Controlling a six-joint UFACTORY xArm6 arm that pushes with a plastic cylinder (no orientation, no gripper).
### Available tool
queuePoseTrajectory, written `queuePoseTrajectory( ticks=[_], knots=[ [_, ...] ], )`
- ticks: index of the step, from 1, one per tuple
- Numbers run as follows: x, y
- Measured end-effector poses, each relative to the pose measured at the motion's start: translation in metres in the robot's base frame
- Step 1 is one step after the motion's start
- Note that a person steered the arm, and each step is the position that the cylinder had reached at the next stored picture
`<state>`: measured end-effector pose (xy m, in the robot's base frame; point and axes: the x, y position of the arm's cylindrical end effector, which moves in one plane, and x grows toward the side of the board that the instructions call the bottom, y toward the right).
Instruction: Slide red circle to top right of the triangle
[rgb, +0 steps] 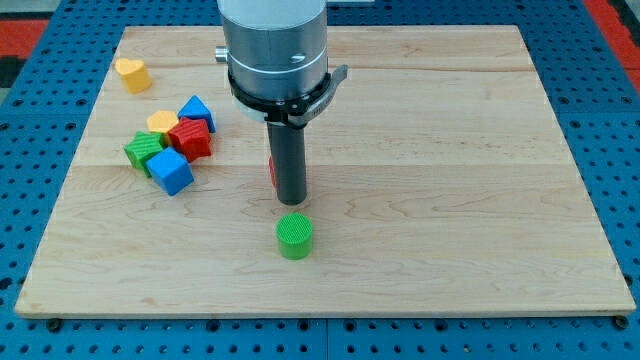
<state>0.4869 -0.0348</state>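
My tip (290, 201) stands near the middle of the wooden board (450, 200). A red block, likely the red circle (272, 170), shows only as a sliver at the rod's left side; the rod hides most of it. The blue triangle (196, 110) lies to the upper left, at the top of a cluster of blocks. The tip is well to the right of the triangle and a little lower in the view.
A green circle (294, 236) lies just below the tip. The cluster at the left holds a yellow block (162, 122), a red block (189, 138), a green block (145, 150) and a blue cube (170, 171). A yellow heart (132, 74) lies at the top left.
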Motion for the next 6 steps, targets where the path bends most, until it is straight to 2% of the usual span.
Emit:
queuePoseTrajectory(
  ticks=[2,5,6],
  knots=[
    [-0.04,-0.002],
    [-0.155,-0.002],
    [-0.167,-0.003]
  ],
)
